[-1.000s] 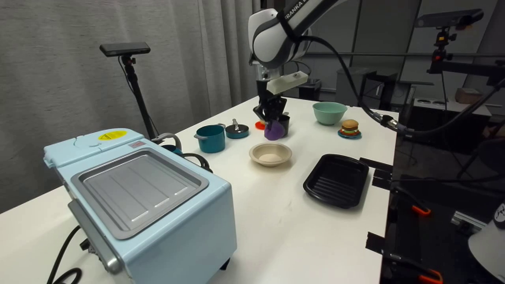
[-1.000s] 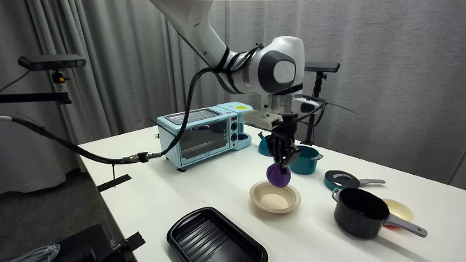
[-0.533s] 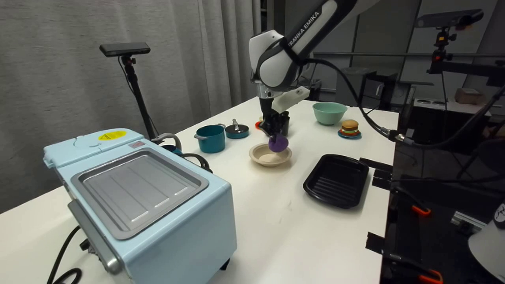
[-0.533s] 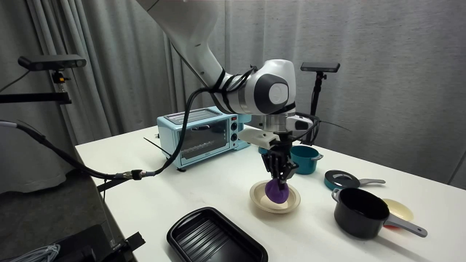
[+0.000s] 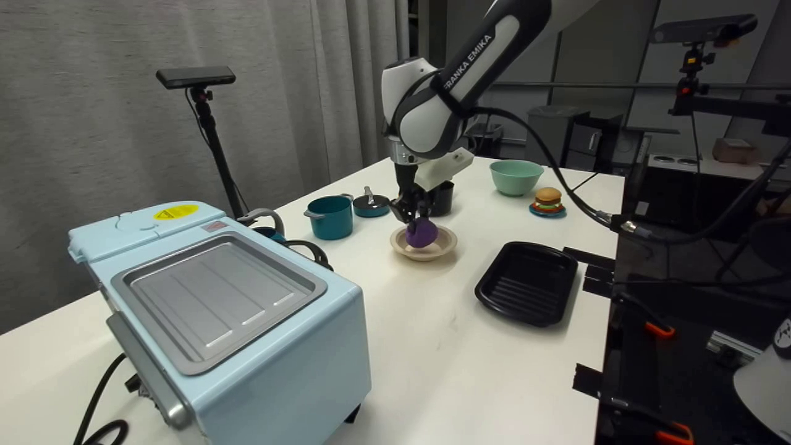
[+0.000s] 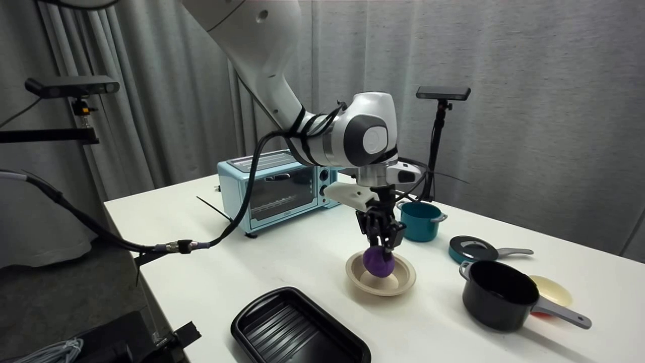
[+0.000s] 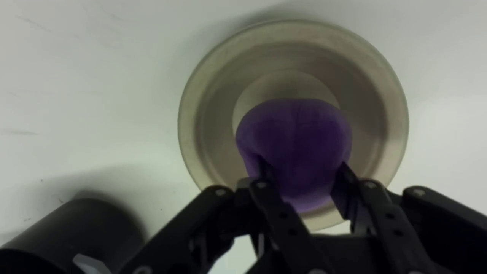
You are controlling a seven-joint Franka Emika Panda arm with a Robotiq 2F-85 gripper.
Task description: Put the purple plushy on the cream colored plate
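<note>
The purple plushy (image 5: 422, 234) is a dark purple, roundish soft toy. It also shows in an exterior view (image 6: 378, 262) and the wrist view (image 7: 298, 133). My gripper (image 7: 303, 165) is opening on it, with one finger against each side. The cream colored plate (image 7: 191, 121) is a round shallow dish directly under the plushy. Its rim shows around the plushy in both exterior views (image 5: 425, 254) (image 6: 383, 290). The plushy hangs low over the plate; whether its underside touches the plate is hidden.
A black pot (image 6: 499, 297) stands beside the plate and shows at the wrist view's lower left (image 7: 91, 228). The black ribbed tray (image 5: 528, 284), teal pot (image 5: 332, 217), pan (image 6: 473, 249), green bowl (image 5: 516, 177), burger toy (image 5: 547, 201) and blue toaster oven (image 5: 247, 296) stand on the table.
My gripper has come down with the plushy, from higher above the plate to low over its inside. Over the last half second it shifted slightly sideways. The plate has not moved.
</note>
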